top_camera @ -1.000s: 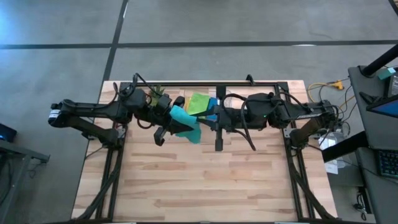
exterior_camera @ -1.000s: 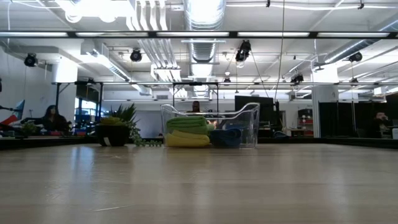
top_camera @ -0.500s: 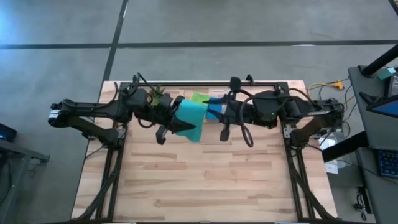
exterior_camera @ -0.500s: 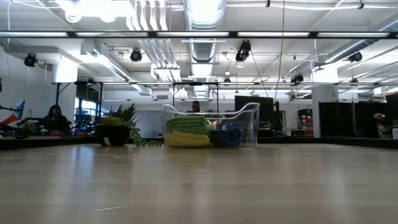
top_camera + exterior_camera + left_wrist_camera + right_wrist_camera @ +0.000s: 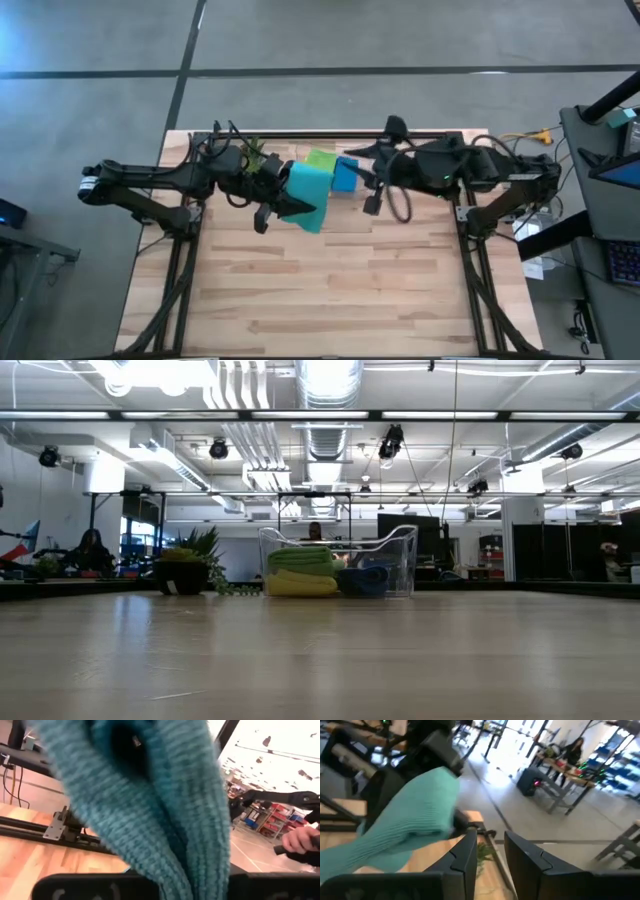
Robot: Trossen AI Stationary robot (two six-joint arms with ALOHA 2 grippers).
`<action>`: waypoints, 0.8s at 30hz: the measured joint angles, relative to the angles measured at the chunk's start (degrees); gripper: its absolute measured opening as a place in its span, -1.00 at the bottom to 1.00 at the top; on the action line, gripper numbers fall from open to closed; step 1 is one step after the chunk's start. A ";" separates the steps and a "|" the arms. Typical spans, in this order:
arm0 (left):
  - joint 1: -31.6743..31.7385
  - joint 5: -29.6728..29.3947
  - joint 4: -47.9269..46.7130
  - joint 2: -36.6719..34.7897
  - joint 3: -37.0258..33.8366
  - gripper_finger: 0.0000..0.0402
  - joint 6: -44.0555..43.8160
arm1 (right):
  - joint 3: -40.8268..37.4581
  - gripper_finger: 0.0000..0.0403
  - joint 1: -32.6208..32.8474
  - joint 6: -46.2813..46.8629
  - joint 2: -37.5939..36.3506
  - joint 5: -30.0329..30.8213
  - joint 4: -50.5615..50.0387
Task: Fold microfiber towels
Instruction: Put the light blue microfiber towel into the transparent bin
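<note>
- At the far edge of the table (image 5: pixel 330 290), the left tool (image 5: pixel 272 207) is clamped shut on the teal towel (image 5: pixel 306 194), which hangs from it in the air above the wood.
- Left wrist view: teal towel (image 5: pixel 150 795) fills most of the picture, draped down over that tool's fingers.
- Right tool (image 5: pixel 372 203) is raised beside the bin, fingers (image 5: pixel 465 855) parted by a narrow gap, holding nothing.
- Clear plastic bin (image 5: pixel 405 560) sits at the table's far edge; lime green towel (image 5: pixel 300 561) lies on top of the yellow towel (image 5: pixel 300 585), blue towel (image 5: pixel 365 579) beside them.
- Potted plant (image 5: pixel 188 560) stands beside the bin.
- A person (image 5: pixel 88 550) shows in the room beyond the table.
</note>
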 joint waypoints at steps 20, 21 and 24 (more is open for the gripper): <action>8.02 -1.62 -0.61 12.18 -0.05 -0.93 -13.38 | -0.46 -0.54 1.86 11.91 -0.92 1.32 -13.64; 9.13 -1.93 -0.59 13.68 -0.06 -0.93 -14.08 | -0.47 -0.54 2.01 11.55 -1.25 1.37 -14.93; 13.02 -2.37 -0.26 18.29 0.03 -0.93 -15.43 | -0.48 -0.57 1.99 11.84 -3.30 2.27 -19.77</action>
